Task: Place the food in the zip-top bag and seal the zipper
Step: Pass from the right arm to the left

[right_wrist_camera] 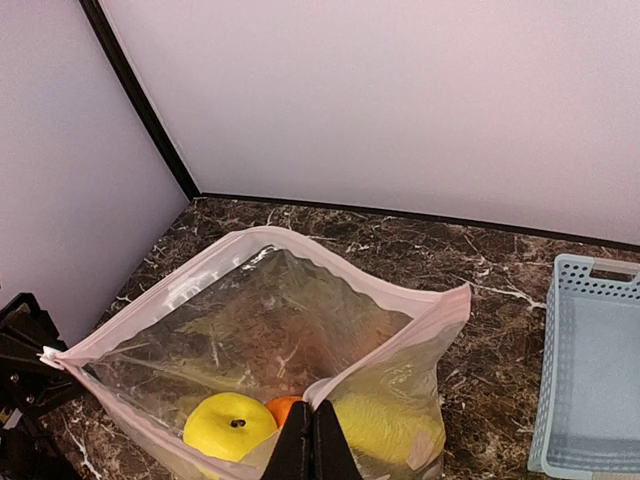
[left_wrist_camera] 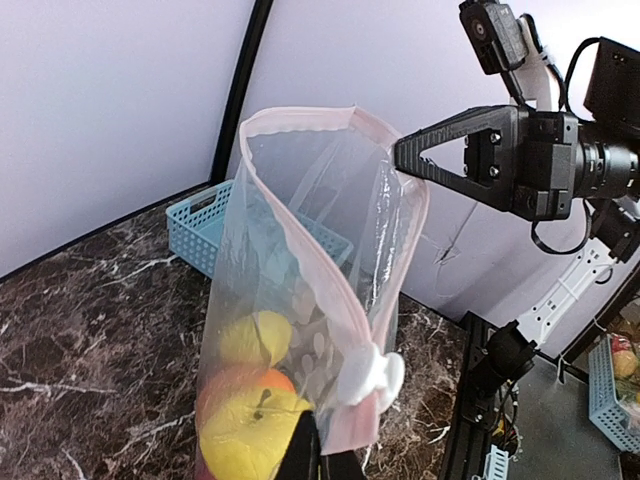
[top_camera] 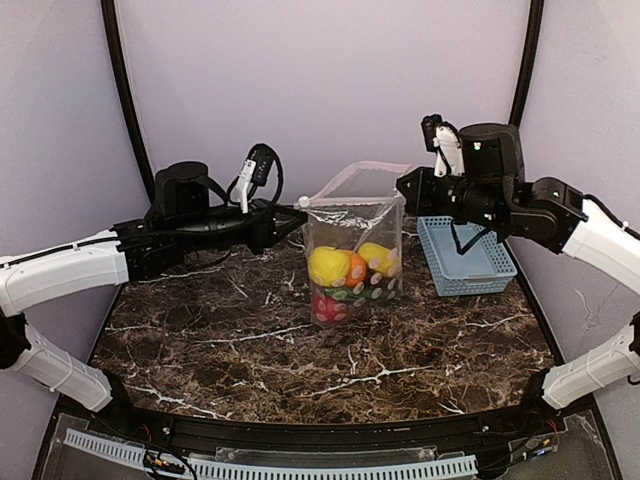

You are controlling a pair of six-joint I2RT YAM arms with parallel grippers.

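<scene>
Nearest, the dark marble bench (top_camera: 300,380) spreads back from its front edge; mid-bench the zip-top bag (top_camera: 352,232) is held upright, mouth gaping, food (top_camera: 328,265) inside. The left claw (top_camera: 296,208) and right claw (top_camera: 404,186) each pinch tight on an end of the zipper (top_camera: 350,200). A blue basket (top_camera: 465,255) sits at the right edge, with pale walls (top_camera: 320,80) behind

Two arms extended inward facing each other, left hand (top_camera: 298,207) clamped closed, right hand (top_camera: 403,186) clamped closed

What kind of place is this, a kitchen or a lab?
Probably a robot test booth, not a kitchen: plain pale walls close in a marble-look table, and the left gripper and right gripper hold up a bag of toy fruit.
</scene>
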